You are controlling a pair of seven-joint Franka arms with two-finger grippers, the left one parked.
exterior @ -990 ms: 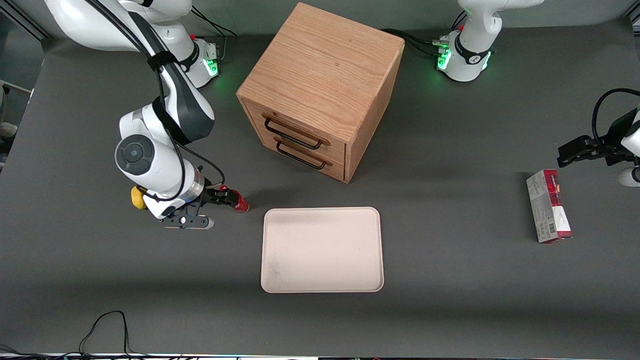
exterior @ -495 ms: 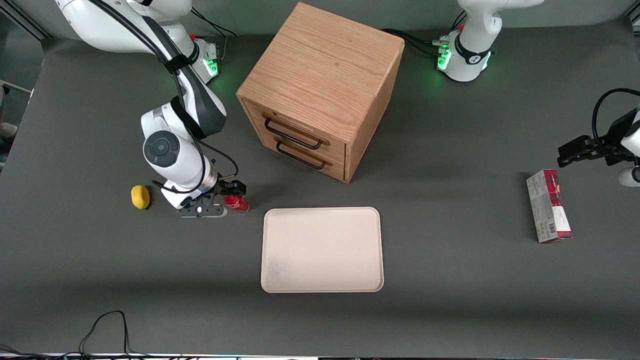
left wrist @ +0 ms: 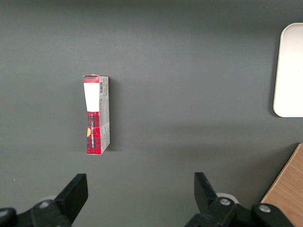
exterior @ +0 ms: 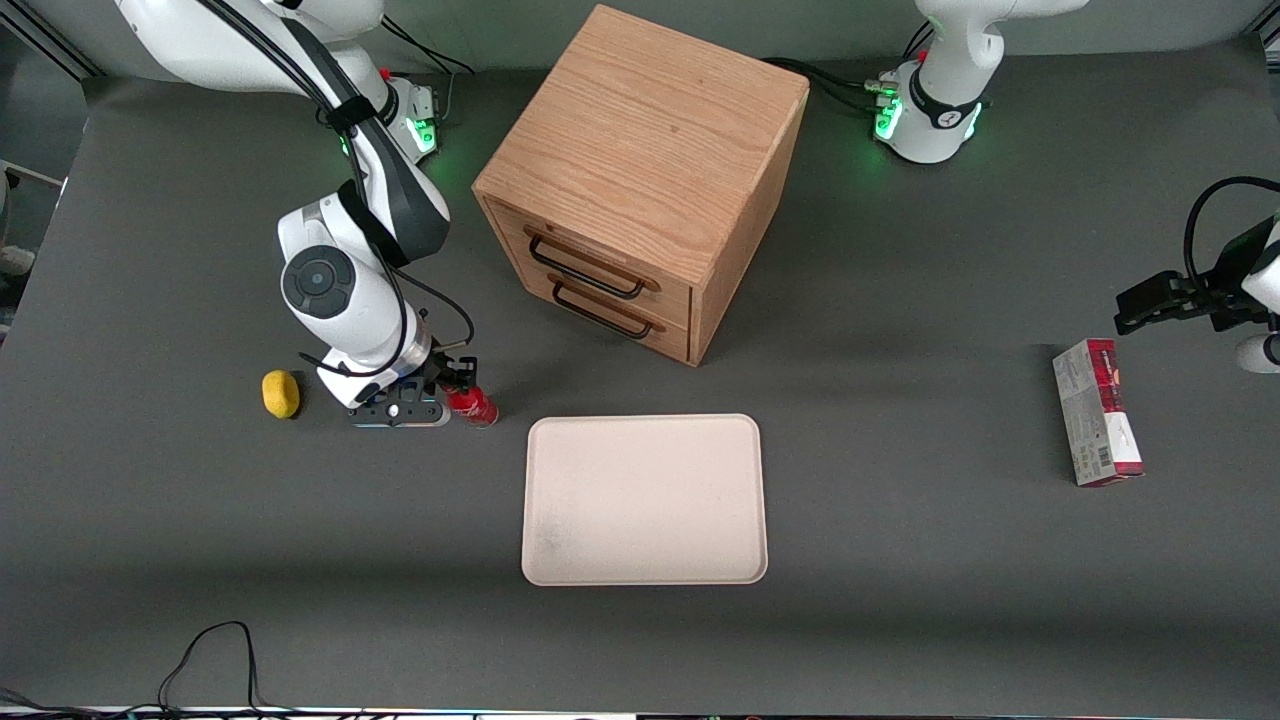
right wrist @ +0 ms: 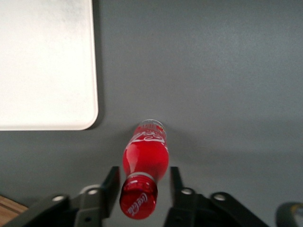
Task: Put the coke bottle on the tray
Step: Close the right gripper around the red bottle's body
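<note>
**Gripper straddling the coke bottle beside the tray**

Where the front view looks down on the dark grey worktop [exterior: 900, 600], the right arm's black two-finger gripper [exterior: 462, 388] sits low at the small red coke bottle with a red cap [exterior: 472, 404], which stands on the worktop just beside a corner of the large flat cream-beige rectangular tray [exterior: 645, 500], not touching it. A small yellow rounded object [exterior: 281, 394] lies near the gripper, toward the working arm's end. A wooden two-drawer cabinet with black handles [exterior: 640, 180] stands farther from the camera than the tray. A red-and-grey rectangular carton [exterior: 1097, 412] lies well apart, toward the parked arm's end.

From the left wrist view, the carton [left wrist: 96, 121] lies flat on the worktop, with an edge of the tray [left wrist: 289, 71] showing.

From the right wrist view, the gripper [right wrist: 140, 189] has its fingers [right wrist: 111, 182] spread to either side of the bottle's [right wrist: 145, 163] cap and neck, with slim gaps visible, so nothing is pinched. The bottle's clear base points toward the tray's [right wrist: 47, 66] rounded corner, near but apart.
</note>
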